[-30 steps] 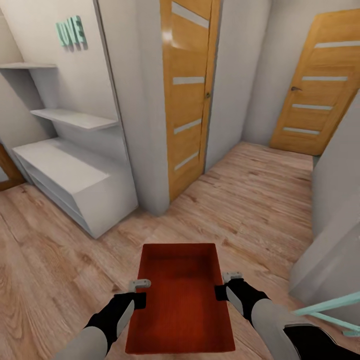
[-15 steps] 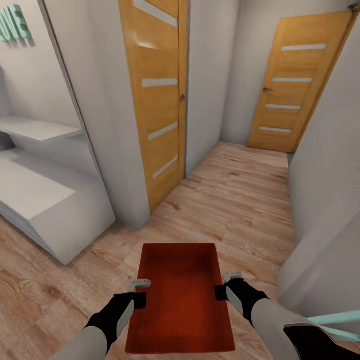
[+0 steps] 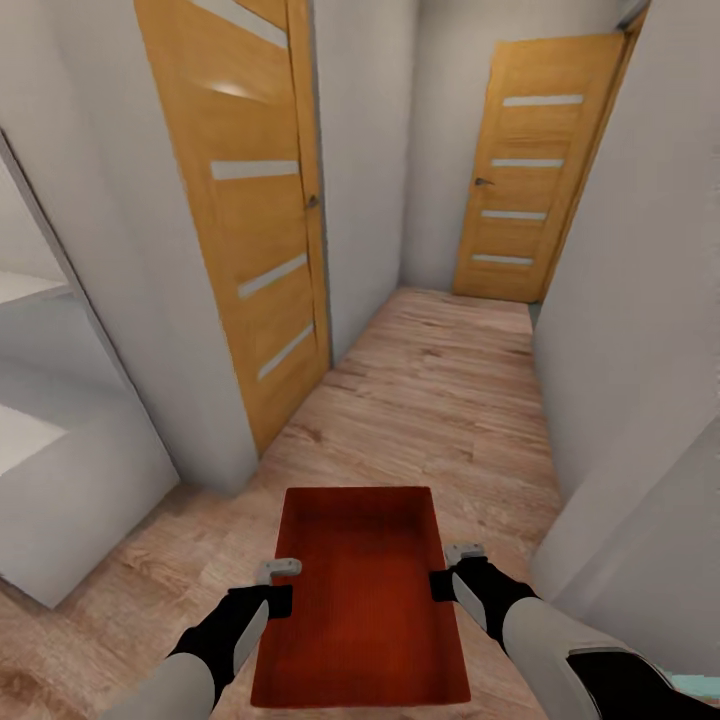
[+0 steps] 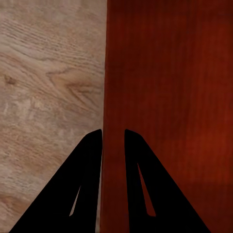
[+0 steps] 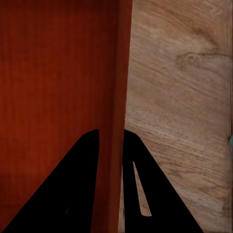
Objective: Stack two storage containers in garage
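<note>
At 9 o'clock stands a white cabinet (image 3: 70,480), with a white wall corner (image 3: 190,380) and an orange panelled door (image 3: 255,220) at 11 o'clock. The left gripper (image 3: 283,585) pinches the left wall of the red-orange storage container (image 3: 360,600), carried low at 6 o'clock above the wood-plank floor (image 3: 440,400); the right gripper (image 3: 450,570) clamps its right wall. A second orange door (image 3: 530,170) closes the corridor at 1 o'clock, and a white wall (image 3: 640,330) at 3 o'clock looks close to the right arm, though the gap is hard to judge.

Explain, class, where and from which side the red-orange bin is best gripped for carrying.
Grip the storage container by its two long side walls, coming from above: it is open-topped and thin-walled, so the left gripper and right gripper each straddle a rim.
</note>
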Available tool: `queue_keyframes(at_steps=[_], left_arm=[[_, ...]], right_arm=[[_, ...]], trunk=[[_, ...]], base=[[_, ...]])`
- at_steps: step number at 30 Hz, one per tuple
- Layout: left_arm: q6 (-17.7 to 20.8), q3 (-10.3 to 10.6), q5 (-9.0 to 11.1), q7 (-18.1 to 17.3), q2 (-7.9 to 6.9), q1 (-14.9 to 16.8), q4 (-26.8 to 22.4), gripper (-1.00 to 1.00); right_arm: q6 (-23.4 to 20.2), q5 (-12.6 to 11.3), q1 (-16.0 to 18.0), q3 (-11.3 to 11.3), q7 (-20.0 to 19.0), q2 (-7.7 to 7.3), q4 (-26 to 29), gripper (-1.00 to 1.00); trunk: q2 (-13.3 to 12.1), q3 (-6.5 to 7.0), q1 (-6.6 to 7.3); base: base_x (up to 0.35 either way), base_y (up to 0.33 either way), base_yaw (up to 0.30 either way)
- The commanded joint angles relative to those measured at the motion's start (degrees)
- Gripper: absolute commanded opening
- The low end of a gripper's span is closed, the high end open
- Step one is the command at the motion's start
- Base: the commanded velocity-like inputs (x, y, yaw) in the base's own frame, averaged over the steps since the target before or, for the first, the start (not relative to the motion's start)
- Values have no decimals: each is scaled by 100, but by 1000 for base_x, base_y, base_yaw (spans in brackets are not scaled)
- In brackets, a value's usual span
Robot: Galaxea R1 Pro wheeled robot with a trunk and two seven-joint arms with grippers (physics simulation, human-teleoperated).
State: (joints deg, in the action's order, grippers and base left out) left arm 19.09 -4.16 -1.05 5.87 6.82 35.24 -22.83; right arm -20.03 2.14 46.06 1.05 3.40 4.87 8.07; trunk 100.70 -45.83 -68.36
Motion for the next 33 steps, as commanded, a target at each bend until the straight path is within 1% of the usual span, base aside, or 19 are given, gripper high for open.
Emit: queue_keyframes(at_steps=[1, 8, 11, 20, 33], left_arm=[[112, 117, 166, -25, -84, -3, 7, -100], [112, 117, 166, -25, -84, -3, 7, -100], [112, 117, 166, -25, -84, -1, 7, -100], [112, 117, 166, -25, -84, -2, 7, -100], [114, 117, 167, -29, -87, -3, 7, -100]], right_arm=[[-27, -126, 8, 317, -6, 0, 25, -100], [-27, -126, 8, 317, -6, -1, 28, -100], [-27, -126, 8, 317, -6, -1, 27, -100], [-27, -126, 8, 318, -6, 1, 27, -100], [-27, -126, 8, 317, -6, 2, 28, -100]], trunk=[[2, -2, -3], [2, 15, -3], [2, 18, -3], [2, 20, -3], [2, 20, -3]], base=[[348, 0, -257], [348, 0, -248], [348, 0, -112], [347, 21, -14], [325, 190, 0]])
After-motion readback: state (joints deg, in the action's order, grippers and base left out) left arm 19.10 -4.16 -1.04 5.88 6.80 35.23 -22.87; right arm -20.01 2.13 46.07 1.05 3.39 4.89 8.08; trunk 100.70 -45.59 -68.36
